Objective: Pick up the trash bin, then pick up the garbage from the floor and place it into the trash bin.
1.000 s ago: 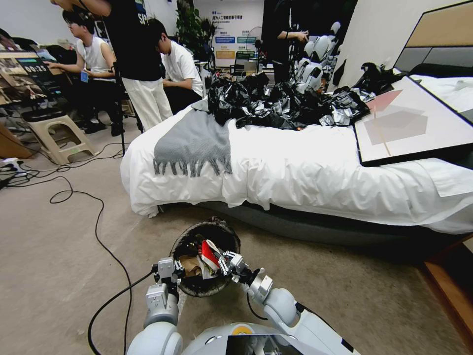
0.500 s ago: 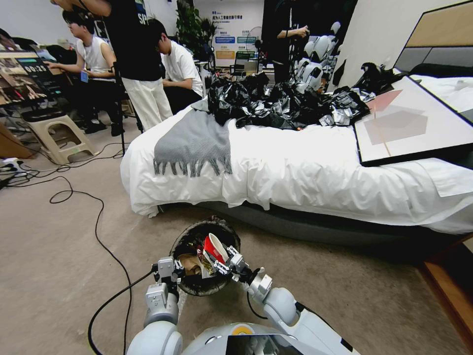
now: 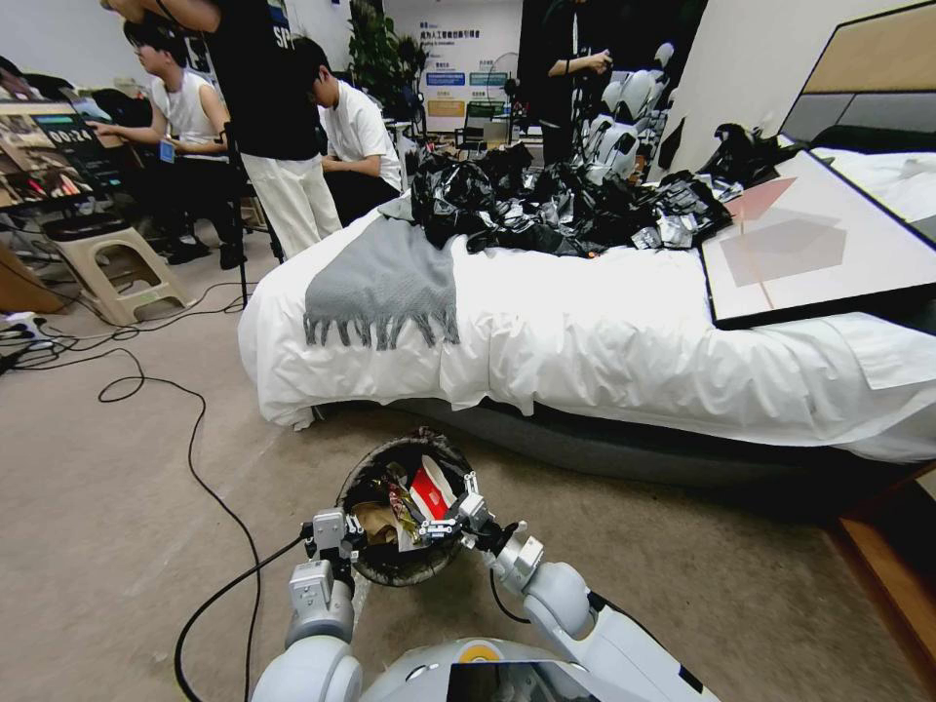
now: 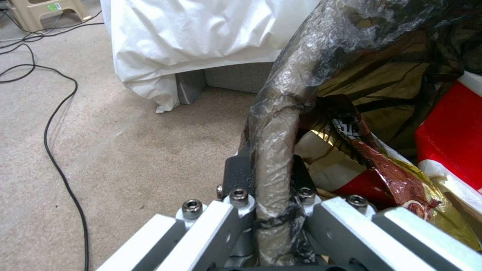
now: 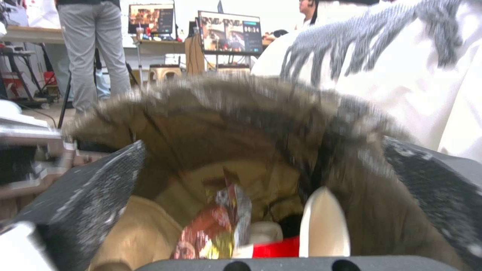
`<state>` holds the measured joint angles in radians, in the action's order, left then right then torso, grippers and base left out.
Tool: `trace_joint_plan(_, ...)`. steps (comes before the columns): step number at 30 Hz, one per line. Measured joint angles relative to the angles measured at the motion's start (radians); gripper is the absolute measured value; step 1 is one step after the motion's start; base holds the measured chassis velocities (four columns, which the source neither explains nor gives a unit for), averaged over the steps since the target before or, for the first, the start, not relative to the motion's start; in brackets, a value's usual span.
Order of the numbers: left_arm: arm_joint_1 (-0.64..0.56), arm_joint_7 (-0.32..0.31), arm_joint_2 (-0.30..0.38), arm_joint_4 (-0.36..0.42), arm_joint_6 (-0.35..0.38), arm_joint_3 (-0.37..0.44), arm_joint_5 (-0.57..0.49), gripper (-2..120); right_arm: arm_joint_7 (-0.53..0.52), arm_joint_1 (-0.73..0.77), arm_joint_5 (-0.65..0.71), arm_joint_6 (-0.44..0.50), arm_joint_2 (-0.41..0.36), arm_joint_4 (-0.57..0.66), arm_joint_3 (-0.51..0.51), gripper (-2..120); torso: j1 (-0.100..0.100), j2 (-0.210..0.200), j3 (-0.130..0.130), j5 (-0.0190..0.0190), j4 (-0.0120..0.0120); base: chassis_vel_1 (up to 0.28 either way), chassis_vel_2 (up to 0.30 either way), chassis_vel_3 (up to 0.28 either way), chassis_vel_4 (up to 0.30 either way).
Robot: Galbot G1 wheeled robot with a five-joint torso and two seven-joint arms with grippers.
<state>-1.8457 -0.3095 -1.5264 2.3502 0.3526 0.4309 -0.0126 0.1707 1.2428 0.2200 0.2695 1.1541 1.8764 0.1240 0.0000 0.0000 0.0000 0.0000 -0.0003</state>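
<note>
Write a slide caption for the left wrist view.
Left end effector clamped on the bag-lined rim of the trash bin, red-and-white snack packet inside, beige carpet beside it.

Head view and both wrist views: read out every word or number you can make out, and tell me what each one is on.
"00:24": timer on the monitor.
On the wall poster: lines of Chinese characters, too small to read.
On the snack packet in the trash bin: white print, too blurred to read.
On the green sticker on the stool: too small to read.

Robotics lab with mock bedroom — bed (image 3: 604, 331), monitors (image 5: 231, 32), floor cables (image 3: 185, 429).
</note>
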Motion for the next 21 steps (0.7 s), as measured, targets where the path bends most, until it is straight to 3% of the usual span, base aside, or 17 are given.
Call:
trace_joint_plan(7, 0.000, 0.000, 0.000, -0.002, 0.000, -0.001, 0.000, 0, 0.002, -0.002, -0.011, 0.002, 0.001, 0.024, -0.011, 114, 0.000, 0.000, 0.000, 0.0000, 0.0000, 0.000, 0.000, 0.000, 0.000)
trace_joint_plan(17, 0.001, 0.000, 0.002, -0.012, -0.001, 0.003, -0.001, 0, 0.001, 0.034, -0.041, 0.009, 0.005, 0.178, -0.071, 101, 0.000, 0.000, 0.000, 0.0000, 0.0001, 0.000, 0.000, 0.000, 0.000)
trace_joint_plan(21, 0.000, 0.000, 0.002, -0.011, -0.002, 0.002, -0.001, 0, -0.077, 0.084, -0.111, -0.003, 0.034, 0.278, -0.125, 100, 0.000, 0.000, 0.000, 0.0000, 0.0001, 0.000, 0.000, 0.000, 0.000)
